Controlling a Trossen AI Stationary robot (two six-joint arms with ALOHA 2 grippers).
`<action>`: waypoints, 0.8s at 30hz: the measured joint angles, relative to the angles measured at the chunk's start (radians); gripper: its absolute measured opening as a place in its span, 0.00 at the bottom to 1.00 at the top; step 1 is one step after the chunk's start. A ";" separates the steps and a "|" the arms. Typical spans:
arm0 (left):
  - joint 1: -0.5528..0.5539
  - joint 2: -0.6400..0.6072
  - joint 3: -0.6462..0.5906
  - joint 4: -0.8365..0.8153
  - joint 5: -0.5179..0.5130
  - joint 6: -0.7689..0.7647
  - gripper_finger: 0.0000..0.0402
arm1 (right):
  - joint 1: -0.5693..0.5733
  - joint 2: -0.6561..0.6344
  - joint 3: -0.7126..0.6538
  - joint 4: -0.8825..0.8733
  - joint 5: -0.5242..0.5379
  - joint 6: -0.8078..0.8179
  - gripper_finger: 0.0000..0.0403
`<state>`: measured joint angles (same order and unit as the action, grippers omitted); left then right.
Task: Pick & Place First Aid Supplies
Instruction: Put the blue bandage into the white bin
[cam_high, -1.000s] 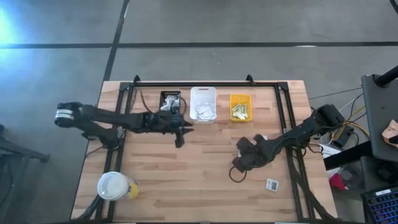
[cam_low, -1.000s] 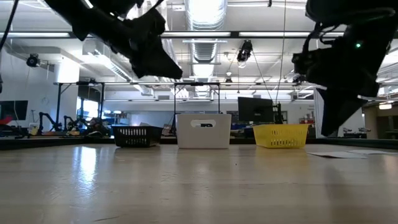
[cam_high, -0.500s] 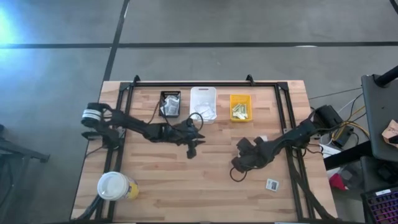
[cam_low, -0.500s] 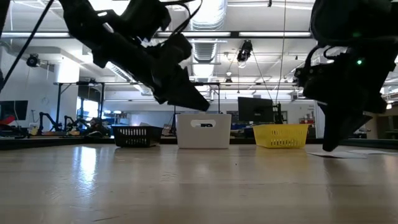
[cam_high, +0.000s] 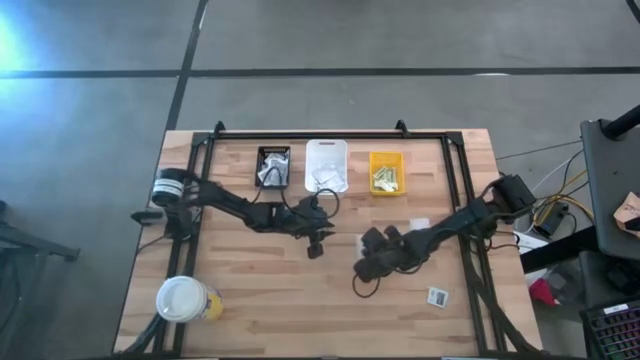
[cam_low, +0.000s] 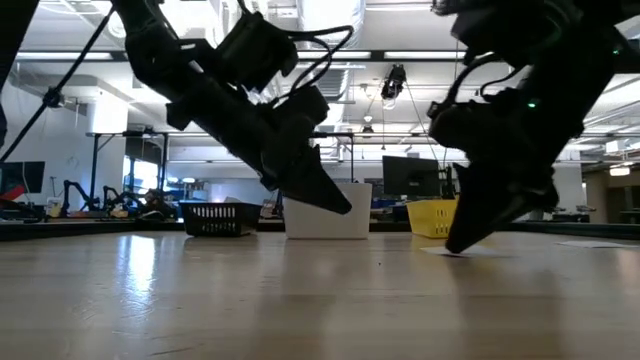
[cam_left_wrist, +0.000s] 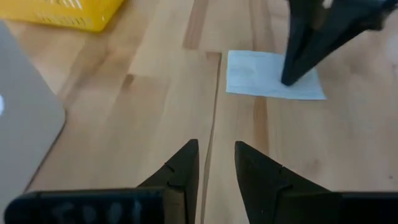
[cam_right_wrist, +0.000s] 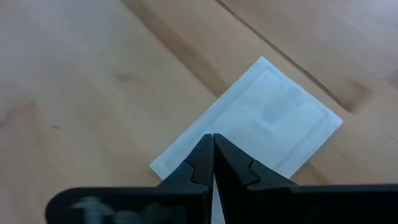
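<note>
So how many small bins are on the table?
3, along the far edge: small black plastic bin at left, white plastic bin in the middle, yellow plastic bin at right. None look hidden.

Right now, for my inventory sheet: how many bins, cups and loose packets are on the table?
Bins: 3 (black bin, white bin, yellow bin)
Cups: 1 (cup)
Loose packets: 3 (two plain packets, printed packet)
Total: 7
</note>
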<state>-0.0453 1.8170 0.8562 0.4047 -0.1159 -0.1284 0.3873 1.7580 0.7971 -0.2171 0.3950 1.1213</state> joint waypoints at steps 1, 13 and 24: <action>0.000 0.008 0.003 -0.005 0.000 0.000 0.24 | -0.005 0.008 0.004 0.019 -0.001 -0.018 0.02; -0.002 0.060 0.011 0.070 0.002 0.024 0.24 | -0.029 0.121 0.125 0.061 -0.036 -0.218 0.02; -0.004 0.066 0.008 0.093 0.079 0.085 0.24 | -0.031 0.101 0.223 0.059 -0.053 -0.446 0.02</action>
<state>-0.0494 1.8826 0.8642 0.4973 -0.0373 -0.0430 0.3561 1.8586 1.0196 -0.1581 0.3415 0.6758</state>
